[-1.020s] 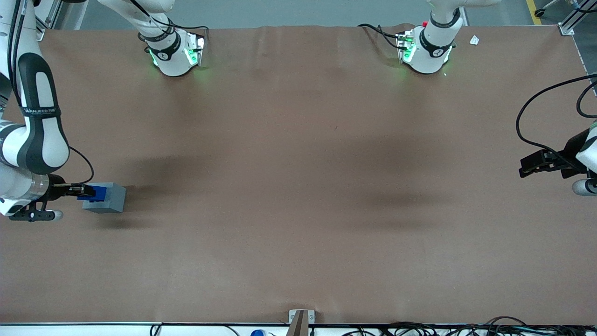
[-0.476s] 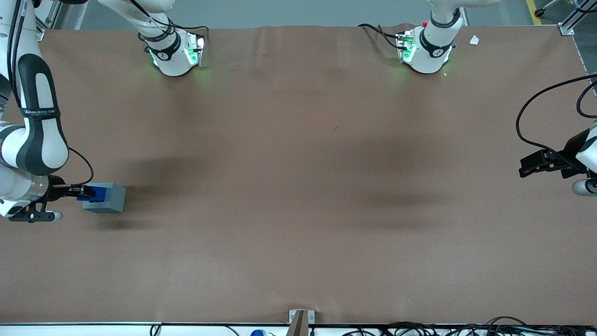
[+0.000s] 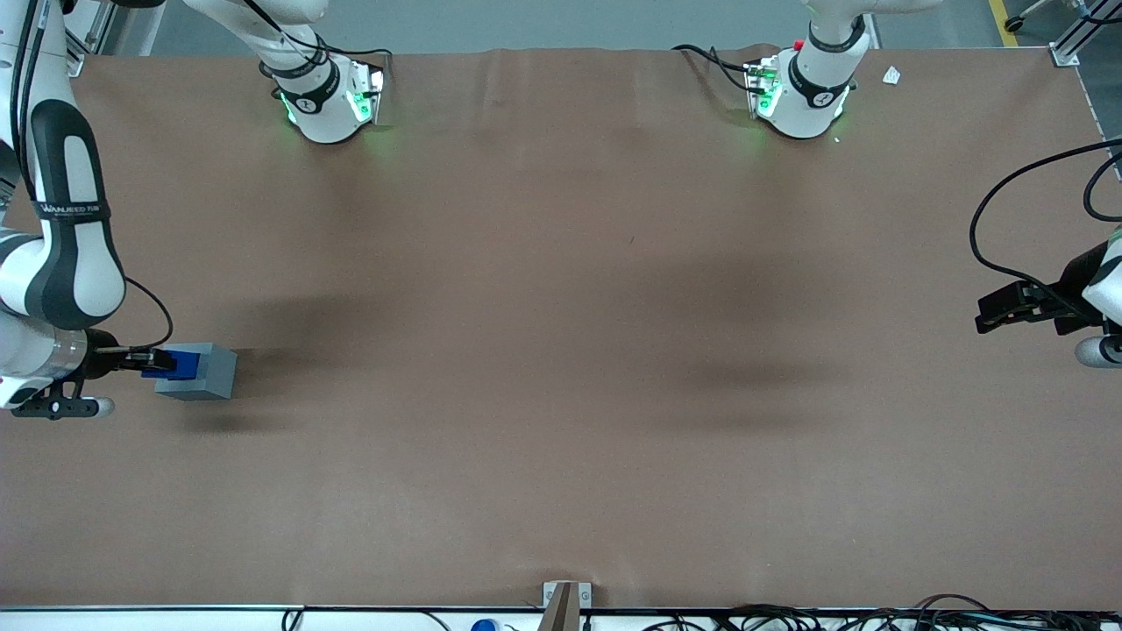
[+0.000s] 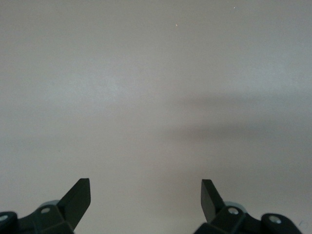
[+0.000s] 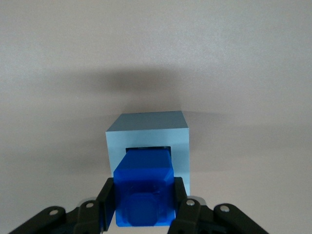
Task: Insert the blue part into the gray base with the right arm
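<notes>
The gripper (image 5: pixel 145 207) has eased back slightly toward the table's working-arm end — fingers clamped on the blue part (image 3: pixel 175 363), its end entering the gray base (image 3: pixel 208 372) — insertion looks unfinished.

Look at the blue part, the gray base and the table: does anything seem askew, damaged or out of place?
Nothing stands out. The gripper holds the blue part squarely over the gray base, its lower end at the square recess. The base sits flat on the brown table, toward the working arm's end; no damage or spill shows.
</notes>
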Controlling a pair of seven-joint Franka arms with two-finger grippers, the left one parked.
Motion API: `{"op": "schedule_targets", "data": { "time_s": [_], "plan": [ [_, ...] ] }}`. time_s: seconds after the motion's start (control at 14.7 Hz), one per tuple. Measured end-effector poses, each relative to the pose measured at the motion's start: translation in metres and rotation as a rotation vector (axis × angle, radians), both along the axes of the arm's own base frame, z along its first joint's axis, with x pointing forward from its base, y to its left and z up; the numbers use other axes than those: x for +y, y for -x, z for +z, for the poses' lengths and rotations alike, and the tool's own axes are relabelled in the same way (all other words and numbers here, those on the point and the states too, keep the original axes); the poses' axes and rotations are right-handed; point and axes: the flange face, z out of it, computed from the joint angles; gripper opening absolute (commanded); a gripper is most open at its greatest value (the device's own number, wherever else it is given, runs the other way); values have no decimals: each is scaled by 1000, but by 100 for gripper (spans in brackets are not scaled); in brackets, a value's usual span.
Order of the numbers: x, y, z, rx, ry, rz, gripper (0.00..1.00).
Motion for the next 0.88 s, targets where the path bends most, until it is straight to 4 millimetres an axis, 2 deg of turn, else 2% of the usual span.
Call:
{"op": "schedule_targets", "data": {
  "time_s": [0.54, 0.75, 0.88],
  "plan": [
    [-2, 0, 17, -38, 9, -3, 2],
    [-2, 9, 21, -98, 23, -6, 2],
    [0, 19, 17, -145, 34, -8, 2]
  ]
}}
